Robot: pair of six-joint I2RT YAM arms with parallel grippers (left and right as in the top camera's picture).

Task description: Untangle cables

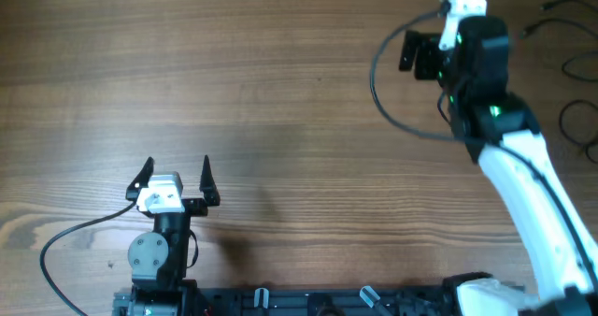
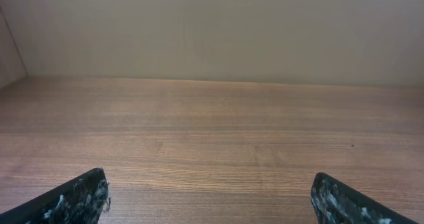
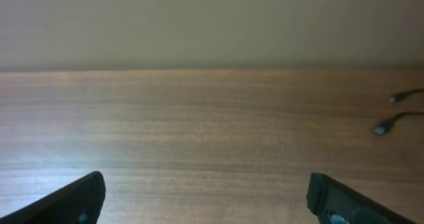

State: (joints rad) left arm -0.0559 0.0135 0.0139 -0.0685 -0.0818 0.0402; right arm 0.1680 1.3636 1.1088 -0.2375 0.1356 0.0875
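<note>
Thin black cables (image 1: 572, 65) lie loose at the far right edge of the wooden table in the overhead view, partly cut off by the frame. Two of their plug ends (image 3: 384, 126) show at the right of the right wrist view. My right gripper (image 1: 441, 37) is open and empty, raised over the back right of the table, to the left of the cables and apart from them; its fingertips frame bare wood (image 3: 205, 191). My left gripper (image 1: 174, 174) is open and empty near the front left, far from the cables, with only bare wood between its tips (image 2: 211, 194).
The right arm's own black lead (image 1: 376, 80) loops out to the left of its wrist. The left arm's lead (image 1: 58, 243) curves over the table's front left. A pale wall (image 2: 212, 25) stands at the table's far edge. The arm bases (image 1: 280, 302) line the front edge.
</note>
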